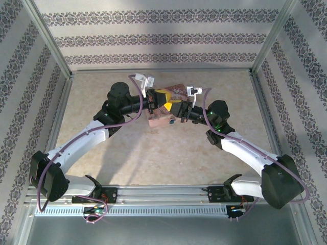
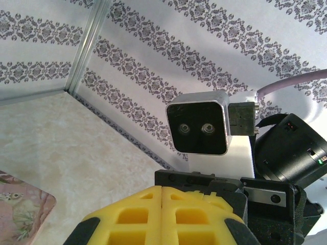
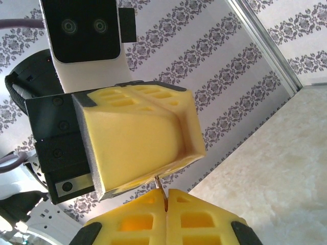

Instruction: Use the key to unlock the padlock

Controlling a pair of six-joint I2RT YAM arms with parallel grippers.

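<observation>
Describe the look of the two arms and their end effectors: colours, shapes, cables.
The left arm and the right arm have white link shells and black joint housings, and a lilac cable runs along each. The left end effector and the right end effector carry blocky yellow fingers with square recesses on black mounts. Each wrist bears a white camera with a black, two-lens face.

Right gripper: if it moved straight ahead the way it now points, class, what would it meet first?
The left arm's yellow-padded gripper, facing it close ahead. A thin coppery sliver poking from the shut jaws of the right gripper seems to reach it, though depth is unclear.
</observation>
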